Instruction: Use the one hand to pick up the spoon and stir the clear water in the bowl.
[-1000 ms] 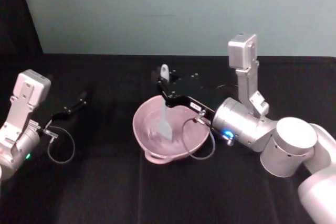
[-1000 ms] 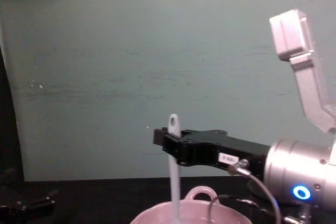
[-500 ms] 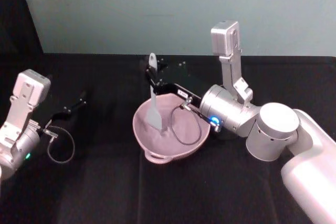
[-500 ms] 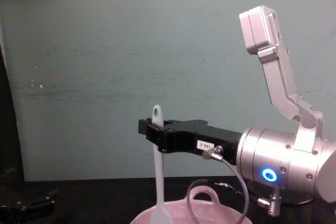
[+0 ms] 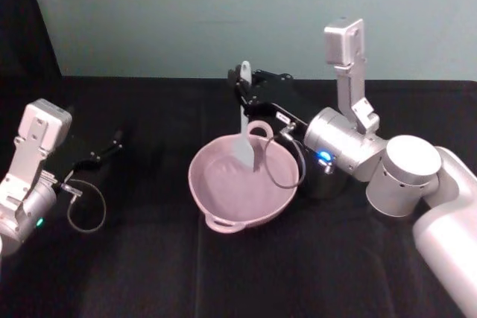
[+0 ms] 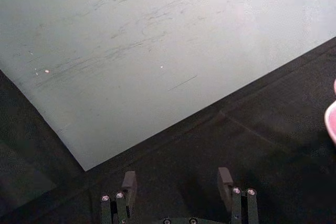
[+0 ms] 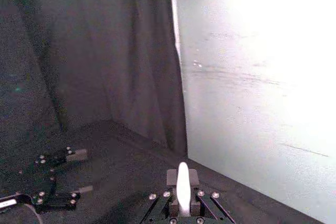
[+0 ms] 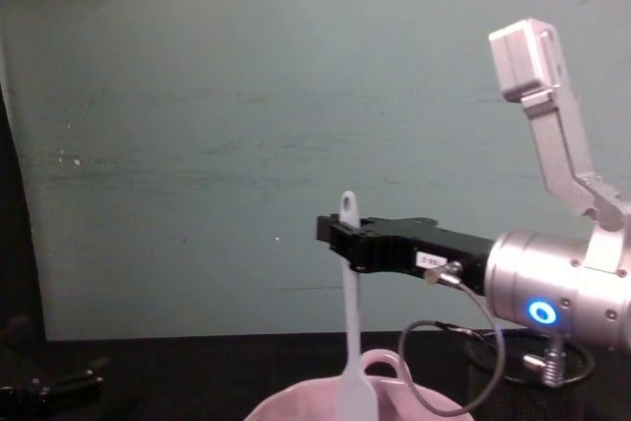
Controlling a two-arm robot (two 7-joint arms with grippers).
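1. Wall (image 5: 186, 20): pale teal, across the top of the head view.

2. Table (image 5: 149, 266): covered in black cloth, taking the lower two thirds of the head view.

3. Right arm: silver wrist (image 5: 339, 156) with a blue ring light, entering from the lower right of the head view and reaching toward centre. The right hand (image 5: 244, 83) sits above the far side of the bowl. In the chest view the right hand (image 8: 340, 234) is at centre, level, with its white label facing the camera. Its black jaws are clamped on the upper handle of the spoon, just below the hole.

4. Left arm: at the left edge of the head view, low over the table and well apart from the bowl. The left hand (image 5: 112, 144) points toward centre. In the left wrist view the left hand (image 6: 177, 179) has its fingers spread apart, with nothing between them.

5. Bowl (image 5: 192, 176): pale pink, wide, at centre of the head view, resting on the table, with a loop handle (image 5: 223, 223) on its near rim.

6. Black wire-mesh cup (image 5: 320, 185): just right of the bowl, under the right wrist.

7. Spoon (image 5: 244, 121): white, slim and upright. Its holed end is above the jaws and its flat head hangs inside the bowl's far rim. Whether the head touches liquid cannot be told.

8. Clear water: cannot be made out against the bowl's inside.
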